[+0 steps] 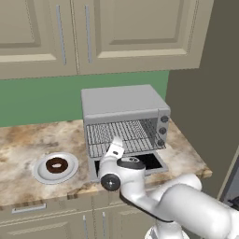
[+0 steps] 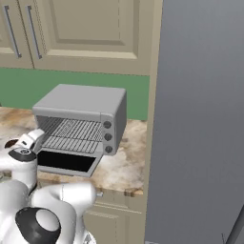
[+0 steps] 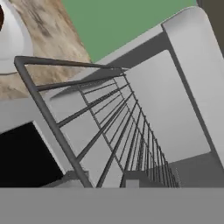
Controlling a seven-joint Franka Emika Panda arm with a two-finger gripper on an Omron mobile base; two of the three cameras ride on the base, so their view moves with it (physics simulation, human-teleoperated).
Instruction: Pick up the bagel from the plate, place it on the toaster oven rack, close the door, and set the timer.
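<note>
On a speckled stone counter [image 1: 28, 140] beneath beige cabinets, a grey toaster oven [image 1: 125, 116] stands with its door [image 1: 151, 161] folded down flat; the wire rack [image 1: 122, 135] spans the bare cavity; left of the oven, the dark brown bagel [image 1: 56, 165] lies on the round white plate [image 1: 41, 173]; the gripper [image 1: 116, 144], fingers open and empty, hovers at the rack's front edge; no lettering is legible on the oven.

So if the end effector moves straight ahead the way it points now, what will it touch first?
Most likely the silver wire toaster oven rack: the hand view looks along its bars into the grey toaster oven. The end effector already sits at the rack's front edge, though depth is unclear.
</note>
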